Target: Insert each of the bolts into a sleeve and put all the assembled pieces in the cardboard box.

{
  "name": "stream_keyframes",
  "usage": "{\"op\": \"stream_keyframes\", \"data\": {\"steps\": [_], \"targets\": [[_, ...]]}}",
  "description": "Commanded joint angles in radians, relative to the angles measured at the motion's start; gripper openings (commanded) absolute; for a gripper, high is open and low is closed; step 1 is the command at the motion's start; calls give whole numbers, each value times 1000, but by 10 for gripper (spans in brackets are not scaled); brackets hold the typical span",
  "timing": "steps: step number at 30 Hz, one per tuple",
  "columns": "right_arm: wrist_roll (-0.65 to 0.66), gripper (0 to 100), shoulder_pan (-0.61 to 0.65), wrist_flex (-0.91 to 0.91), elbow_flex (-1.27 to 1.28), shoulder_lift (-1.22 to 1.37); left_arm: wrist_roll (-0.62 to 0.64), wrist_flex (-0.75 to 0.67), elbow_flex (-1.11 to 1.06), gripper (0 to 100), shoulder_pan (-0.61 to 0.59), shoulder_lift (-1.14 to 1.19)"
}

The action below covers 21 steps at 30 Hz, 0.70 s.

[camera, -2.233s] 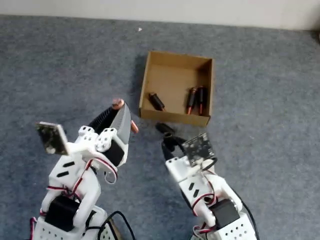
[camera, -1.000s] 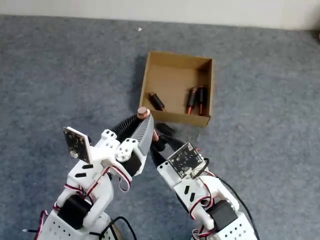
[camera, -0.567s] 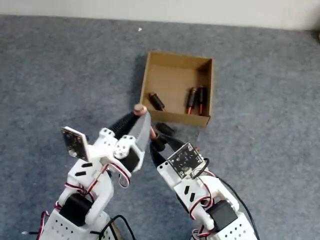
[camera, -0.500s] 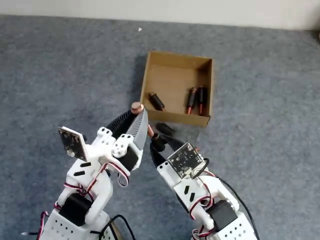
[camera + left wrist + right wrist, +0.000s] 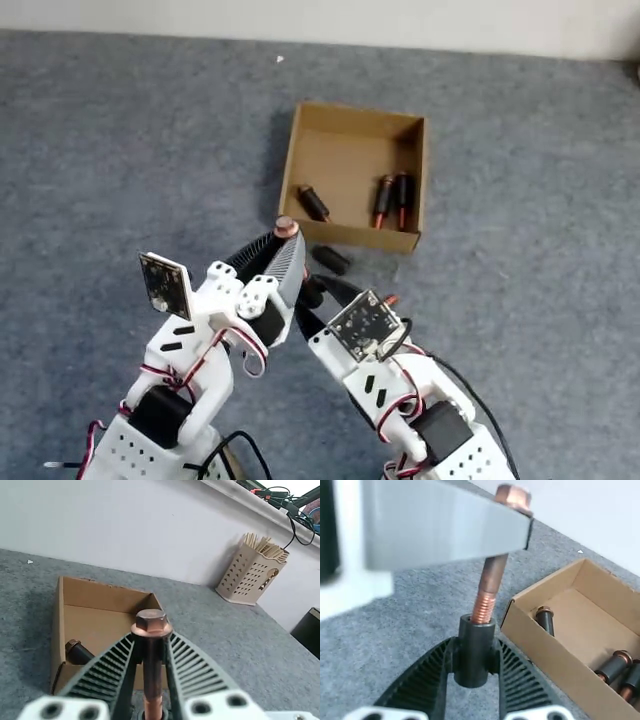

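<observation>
Carpet (image 5: 120, 150), bolt (image 5: 151, 623) in left tool (image 5: 151, 640), tip in sleeve (image 5: 475, 635) in right tool (image 5: 474, 655)

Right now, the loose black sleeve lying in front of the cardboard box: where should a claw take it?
Probably mid-body of the loose black cylindrical sleeve, from straight above, closing across its width: it lies on its side on grey carpet, flanks free. The brown cardboard box stands close, so sideways looks cramped.

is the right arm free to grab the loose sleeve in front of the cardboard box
Probably not yet. The right gripper is shut on a black sleeve with a bolt tip at its mouth. The loose sleeve lies uncovered beside the cardboard box; only the full grip stands in the way.
</observation>
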<state>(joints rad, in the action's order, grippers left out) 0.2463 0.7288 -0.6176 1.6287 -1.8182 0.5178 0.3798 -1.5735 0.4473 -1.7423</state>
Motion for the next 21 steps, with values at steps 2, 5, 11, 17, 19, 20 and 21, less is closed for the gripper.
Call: {"op": "stream_keyframes", "data": {"steps": [2, 5, 11, 17, 19, 20, 21], "targets": [[8, 5, -53, 42, -19, -19, 41, 31, 41, 5, 65, -12], [5, 5, -79, 74, -19, -19, 41, 135, 56, 6, 102, -12], [2, 5, -81, 79, -18, -19, 41, 278, 56, 56, 125, -12], [2, 5, -82, 77, -18, -19, 43, 419, 99, 216, 127, -12], [2, 5, -84, 77, -12, -19, 43, 499, 143, 220, 127, -12], [2, 5, -84, 77, -10, -19, 43, 535, 168, 221, 127, -12], [2, 5, -84, 77, -10, -19, 43, 572, 193, 221, 125, -12]]}}
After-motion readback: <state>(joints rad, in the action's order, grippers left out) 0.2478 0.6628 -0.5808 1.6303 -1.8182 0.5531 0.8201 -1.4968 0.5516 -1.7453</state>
